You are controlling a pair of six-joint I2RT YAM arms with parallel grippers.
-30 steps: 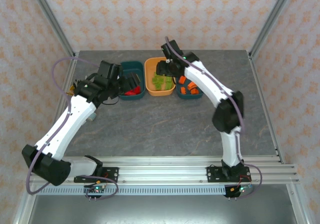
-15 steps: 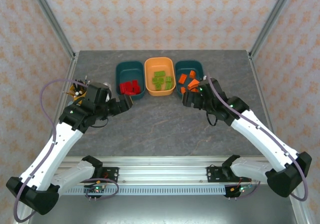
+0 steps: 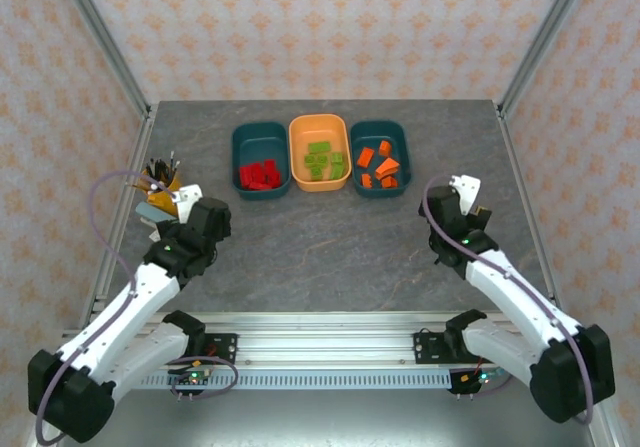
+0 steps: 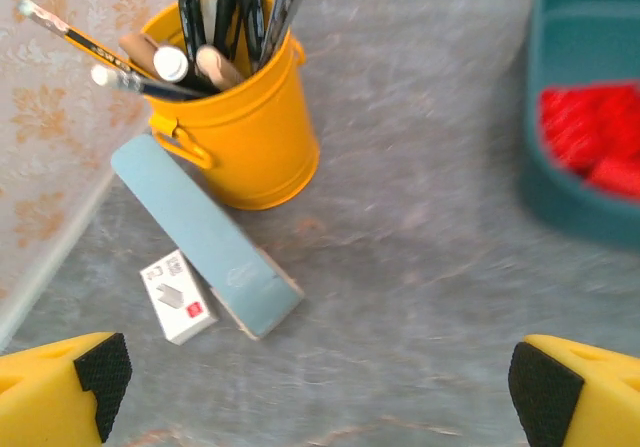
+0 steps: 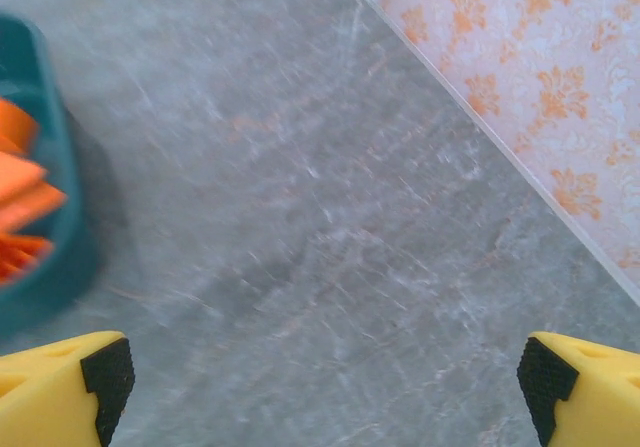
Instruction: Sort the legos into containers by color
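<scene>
Pulled back since half a second ago: left claw (image 3: 186, 199) off the red tub's near edge, now far left by the pen cup (image 3: 160, 179); right claw (image 3: 466, 189) off the right tub, now at right over bare table (image 3: 320, 237). Both arms folded toward near side. Tubs and bricks unchanged.

Both claws spread wide apart, gripping nothing. Yellow fingers (image 4: 50, 387) with black pads, same on right wrist.

Three shallow oblong glossy plastic tubs, rounded corners, side by side at far centre:
- left teal tub (image 3: 240, 142): red legos (image 3: 260, 174)
- orange tub (image 3: 300, 132): lime green legos (image 3: 322, 160)
- right teal tub (image 3: 398, 137): orange legos (image 3: 378, 167)

Small flat bricks, square and oblong, sorted by colour, none loose on table. Table grey, mottled, stone-look, matte.

Just ahead of left claw: glossy yellow bucket-shaped cup with side lug, packed with pens and pencils; pale blue oblong block (image 4: 205, 237) lying against its base; small white printed box (image 4: 178, 295) touching the block. Floral-papered wall (image 5: 520, 87) right of right claw.
</scene>
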